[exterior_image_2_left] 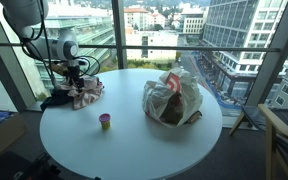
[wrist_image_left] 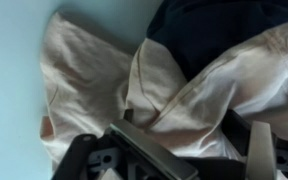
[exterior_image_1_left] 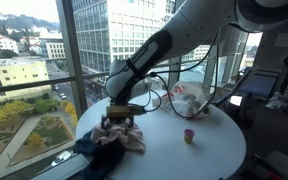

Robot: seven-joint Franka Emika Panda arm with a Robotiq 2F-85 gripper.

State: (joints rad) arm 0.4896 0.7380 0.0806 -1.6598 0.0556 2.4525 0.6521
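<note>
**Open jaws right over the pale cloth**

Nearest the wrist camera are the gripper's two fingers (wrist_image_left: 149,150), set wide apart at the lower edge of the wrist view. The gripper (wrist_image_left: 199,142) is open and pinches nothing that can be seen. A fold of the pale cloth (wrist_image_left: 94,70) sits in the gap between the fingers.

That cloth lies straight below the jaws, close enough that touching and hovering cannot be told apart. Its nearest ridge runs aslant from the gap up toward the far right of the wrist view, more along the line between the fingers than across it. The dark cloth (wrist_image_left: 214,25) lies beyond it, tucked partly under the pale folds.

In both exterior views the gripper (exterior_image_1_left: 121,108) (exterior_image_2_left: 76,72) points down onto the heap. The pale cloth (exterior_image_1_left: 127,135) (exterior_image_2_left: 87,92) and the dark cloth (exterior_image_1_left: 96,148) (exterior_image_2_left: 56,100) lie bunched at the window-side rim of the round table (exterior_image_1_left: 199,160) (exterior_image_2_left: 134,155). The single arm stands directly over them.

A small cup (exterior_image_1_left: 189,135) (exterior_image_2_left: 105,121) and a plastic bag (exterior_image_1_left: 189,98) (exterior_image_2_left: 172,98) sit well apart from the heap.
</note>
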